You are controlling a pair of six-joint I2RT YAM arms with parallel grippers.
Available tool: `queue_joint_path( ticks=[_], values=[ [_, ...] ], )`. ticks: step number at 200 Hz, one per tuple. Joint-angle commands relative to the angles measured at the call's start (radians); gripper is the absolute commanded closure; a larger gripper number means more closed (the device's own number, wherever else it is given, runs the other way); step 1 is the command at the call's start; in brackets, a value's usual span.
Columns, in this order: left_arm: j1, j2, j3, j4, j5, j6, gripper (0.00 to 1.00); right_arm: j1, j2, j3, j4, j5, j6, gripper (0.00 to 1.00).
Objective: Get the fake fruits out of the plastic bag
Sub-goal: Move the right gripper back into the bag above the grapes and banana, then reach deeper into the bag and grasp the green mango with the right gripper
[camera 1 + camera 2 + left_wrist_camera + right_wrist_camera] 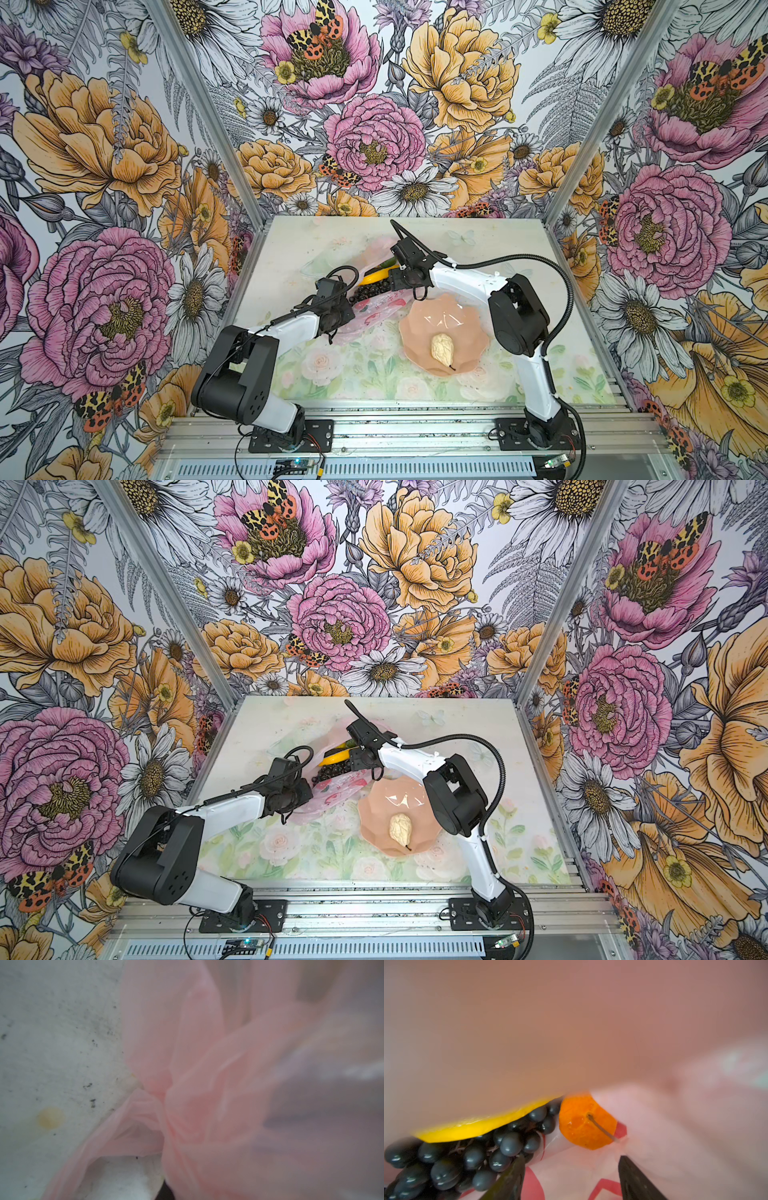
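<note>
The thin pink bag (376,309) lies crumpled on the desk (332,374). Dark grapes (446,1163), a yellow fruit (477,1128) and an orange tangerine (583,1124) sit inside. The cream pear (441,349) lies outside it.

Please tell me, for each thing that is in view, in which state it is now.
plastic bag, lying crumpled, mouth open, fruits inside.
pear, out of the bag, lying on the plate.
plate, holding only the pear.
grape bunch, in the bag mouth.
tangerine, in the bag, beside the grape bunch.
yellow fruit, in the bag, against the grape bunch.
left hand, shut, apparently pinching bag film.
right hand, open, in the bag mouth, holding nothing.
</note>
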Motion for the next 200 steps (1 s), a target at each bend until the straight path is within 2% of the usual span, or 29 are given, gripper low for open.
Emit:
queue_joint_path(
  ticks=[1,40,89,104,140,200],
  values=[
    [-0.01,0.016,-0.001,0.025,0.019,0.023,0.91,-0.019,0.03,0.031,0.012,-0.02,0.02,0.28],
    [-0.034,0.023,0.023,0.037,0.006,0.038,0.91,-0.037,0.051,0.079,0.015,-0.031,0.065,0.35],
    [-0.028,0.005,0.065,0.031,-0.001,0.074,0.91,-0.033,0.049,0.143,0.015,-0.013,0.052,0.41],
    [-0.009,-0.028,0.065,0.029,0.0,0.087,0.91,-0.02,0.033,0.156,0.015,-0.001,0.027,0.41],
    [0.057,-0.094,0.035,0.049,0.027,0.088,0.93,0.021,0.043,0.211,0.017,-0.013,-0.027,0.29],
    [0.097,-0.121,-0.002,0.091,0.075,0.071,0.95,0.104,0.209,0.441,0.018,-0.117,-0.047,0.28]
  ],
)
